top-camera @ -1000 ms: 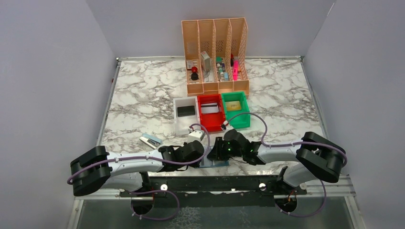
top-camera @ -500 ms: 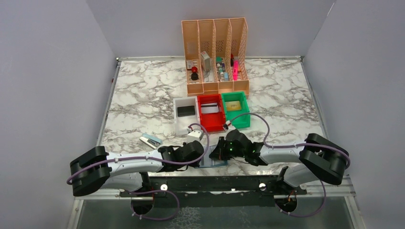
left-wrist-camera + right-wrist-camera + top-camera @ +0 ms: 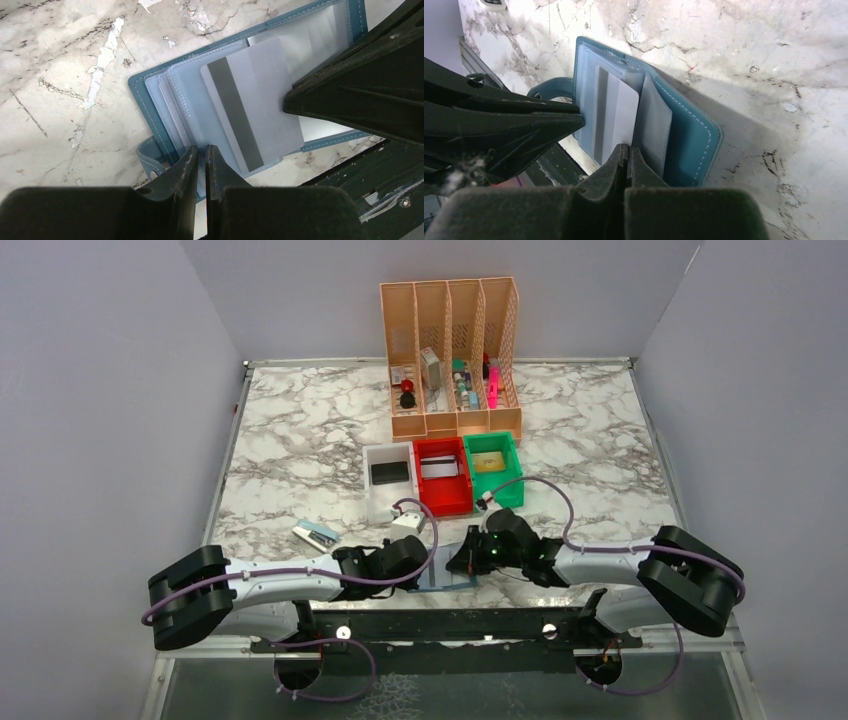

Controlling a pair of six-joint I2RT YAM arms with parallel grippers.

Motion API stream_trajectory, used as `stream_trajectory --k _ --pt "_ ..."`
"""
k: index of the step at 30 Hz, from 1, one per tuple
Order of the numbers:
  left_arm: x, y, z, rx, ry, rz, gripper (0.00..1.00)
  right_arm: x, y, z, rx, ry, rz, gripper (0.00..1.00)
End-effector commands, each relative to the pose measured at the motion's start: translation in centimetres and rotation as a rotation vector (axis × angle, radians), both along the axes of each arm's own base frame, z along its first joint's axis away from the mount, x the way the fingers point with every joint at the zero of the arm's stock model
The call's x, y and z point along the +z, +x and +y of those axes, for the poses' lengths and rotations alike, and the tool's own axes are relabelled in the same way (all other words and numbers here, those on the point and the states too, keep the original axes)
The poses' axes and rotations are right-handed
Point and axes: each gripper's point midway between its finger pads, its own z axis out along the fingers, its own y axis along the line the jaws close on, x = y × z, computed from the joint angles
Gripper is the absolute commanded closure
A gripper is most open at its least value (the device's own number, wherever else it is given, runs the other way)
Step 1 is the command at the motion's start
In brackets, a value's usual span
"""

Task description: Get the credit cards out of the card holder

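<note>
Silvery-grey striped card (image 3: 255,100) partly out of the open teal-blue folding card holder (image 3: 185,100).
White marble counter (image 3: 300,440): red plastic bin (image 3: 445,508) and peach mesh organizer (image 3: 497,310) well behind, not in the way. Holder at near edge between both arms; left jaws narrow, pinching its clear pockets; right jaws clamped on the card's edge. Card's short axis runs roughly jaw-to-jaw, so I'd pull toward the right arm.

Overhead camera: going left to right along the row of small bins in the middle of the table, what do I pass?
white bin → red bin → green bin
</note>
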Motion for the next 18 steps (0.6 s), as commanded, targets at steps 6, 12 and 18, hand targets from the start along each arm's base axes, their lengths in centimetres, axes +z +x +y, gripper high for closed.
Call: stream_trajectory --k 6,12,18 --pt "-1.4 -0.2 2.0 0.017 0.086 0.005 0.87 -0.8 0.0 -1.8 0.028 -0.086 -0.025 0.99" --pt "0.0 0.2 1.3 0.01 0.044 -0.017 0.83 -1.3 0.6 -2.6 -0.041 -0.142 0.0 0.99" --pt "3.3 1.2 -0.4 0.033 -0.061 -0.069 0.54 -1.4 0.4 -1.6 -0.007 -0.103 0.011 0.99"
